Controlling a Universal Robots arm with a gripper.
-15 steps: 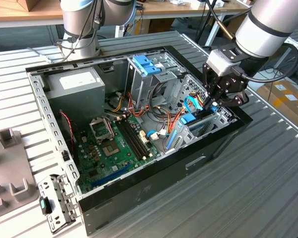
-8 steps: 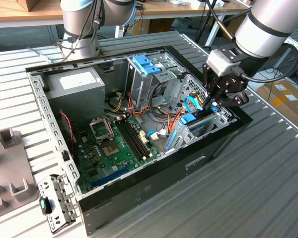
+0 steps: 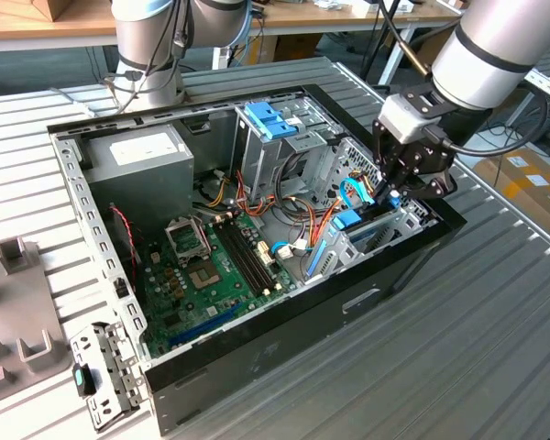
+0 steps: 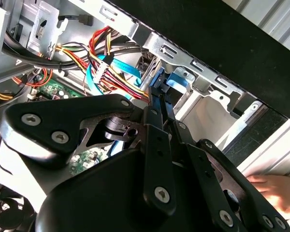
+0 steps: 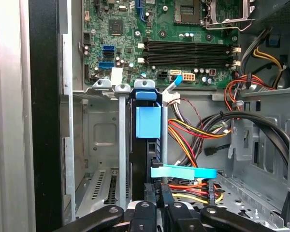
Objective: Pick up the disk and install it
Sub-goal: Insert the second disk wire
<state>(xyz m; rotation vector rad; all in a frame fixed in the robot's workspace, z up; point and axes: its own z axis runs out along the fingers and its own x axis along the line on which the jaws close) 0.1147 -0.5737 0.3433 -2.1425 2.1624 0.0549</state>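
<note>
The gripper (image 3: pixel 396 188) reaches down into the open computer case (image 3: pixel 257 367) at the exterior view's right, its fingers (image 5: pixel 160 193) pinching the edge of the disk (image 5: pixel 144 159), which stands on edge in the metal drive cage (image 5: pixel 101 140), near the motherboard (image 3: pixel 211 266).

The arm (image 3: pixel 495 50) reaches in from the far corner of the worktop at the exterior view's right, its thick silver-white link sloping down to a black wrist. The gripper (image 3: pixel 396 188) hangs from that wrist, pointing steeply downward. In the second wrist view its black linkage narrows to two slim fingers (image 4: pixel 157 96) lying close together, nearly parallel. In the first wrist view the fingers (image 5: pixel 153 193) stand side by side with only a thin gap.
</note>
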